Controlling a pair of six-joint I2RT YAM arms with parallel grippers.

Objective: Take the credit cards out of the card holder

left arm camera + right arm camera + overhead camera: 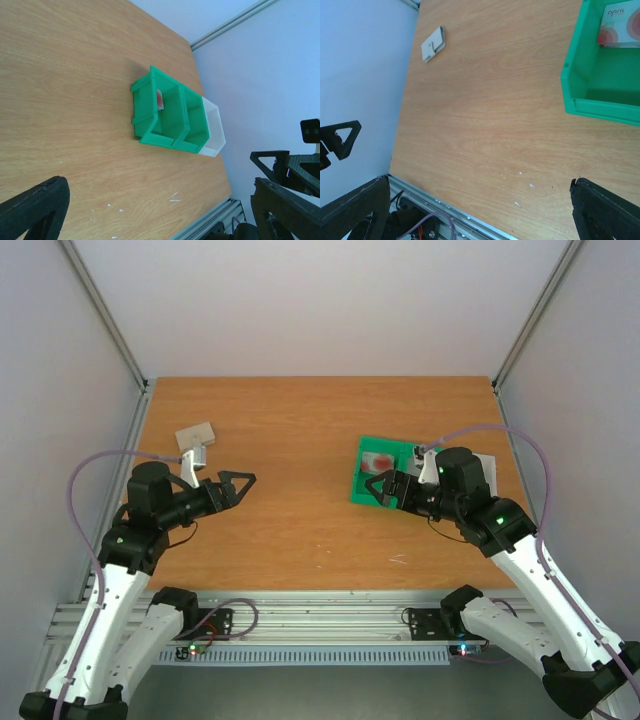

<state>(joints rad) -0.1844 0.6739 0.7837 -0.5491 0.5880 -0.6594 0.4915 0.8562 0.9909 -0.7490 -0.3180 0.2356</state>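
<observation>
Card holder (195, 432) lies flat at the upper left of the table (300, 540), just beyond the left gripper (243, 490) and untouched. A small white box with red marks (620, 25) lies in the green tray (358, 470), right of centre. The right gripper (380, 490) hangs at the tray's near edge. Both grippers have their jaws spread wide and hold nothing.

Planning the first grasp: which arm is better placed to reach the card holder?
Left. The card holder lies at the table's left, near the open left gripper. The right gripper, also open, sits by the green tray, far across.
</observation>
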